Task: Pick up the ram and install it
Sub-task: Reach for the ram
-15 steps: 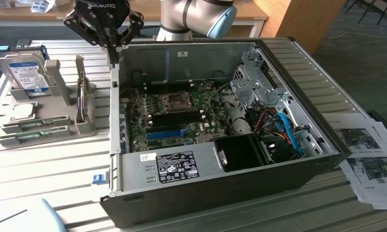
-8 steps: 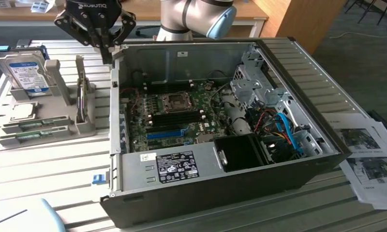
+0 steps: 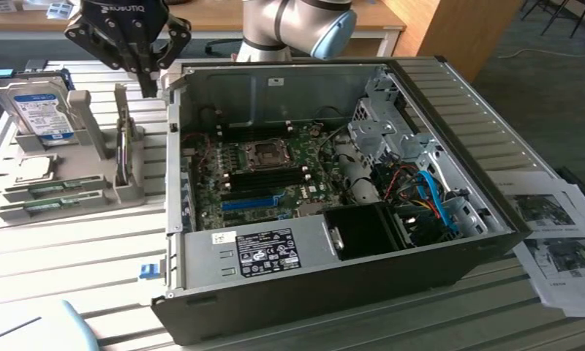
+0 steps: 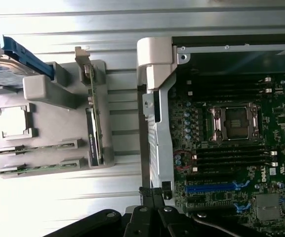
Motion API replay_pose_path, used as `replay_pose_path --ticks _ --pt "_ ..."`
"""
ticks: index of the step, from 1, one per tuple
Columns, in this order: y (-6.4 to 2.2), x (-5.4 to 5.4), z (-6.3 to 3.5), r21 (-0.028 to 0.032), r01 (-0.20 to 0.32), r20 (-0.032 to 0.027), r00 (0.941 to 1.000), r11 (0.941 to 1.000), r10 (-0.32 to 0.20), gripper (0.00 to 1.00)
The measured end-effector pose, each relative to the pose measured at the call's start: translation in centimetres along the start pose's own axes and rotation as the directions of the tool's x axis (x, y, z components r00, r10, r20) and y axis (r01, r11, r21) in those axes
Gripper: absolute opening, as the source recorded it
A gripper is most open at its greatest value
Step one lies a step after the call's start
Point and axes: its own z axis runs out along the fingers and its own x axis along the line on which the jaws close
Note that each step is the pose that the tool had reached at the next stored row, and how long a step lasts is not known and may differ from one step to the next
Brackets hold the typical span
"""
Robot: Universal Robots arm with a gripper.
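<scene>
Two ram sticks (image 3: 53, 188) (image 4: 38, 147), long narrow green circuit boards, stand on edge and parallel in slots of a grey plastic holder (image 3: 85, 124) (image 4: 58, 128). In the exterior view the holder sits at nine o'clock from the open dark computer case (image 3: 488, 124) (image 4: 154, 123).

The same holder carries a silver hard drive with a blue-white label (image 3: 39, 110) (image 4: 4, 76), standing on edge. A square silver processor chip (image 3: 34, 168) (image 4: 14, 121) lies just beside the sticks, and a green expansion card with a metal bracket (image 3: 126, 150) (image 4: 90, 133) stands upright.

The black gripper (image 3: 149, 86) (image 4: 152, 192) hangs at eleven o'clock from the case, above the gap between the holder and the case's rim. Its fingers are pressed together with nothing between them. The sticks lie at about seven o'clock from it, well apart and untouched.

Inside the case, black memory slots (image 3: 263, 131) (image 4: 231, 84) flank the square processor socket (image 3: 265, 152) (image 4: 236, 123), and a long blue plastic expansion slot (image 3: 248, 202) (image 4: 209, 187) lies at six o'clock from that socket.
</scene>
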Motion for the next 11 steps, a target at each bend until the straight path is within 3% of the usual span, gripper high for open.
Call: replay_pose_path --ticks 11 --pt "-0.13 1.8 -0.02 0.0001 0.000 -0.0001 1.0000 1.0000 0.000 0.09"
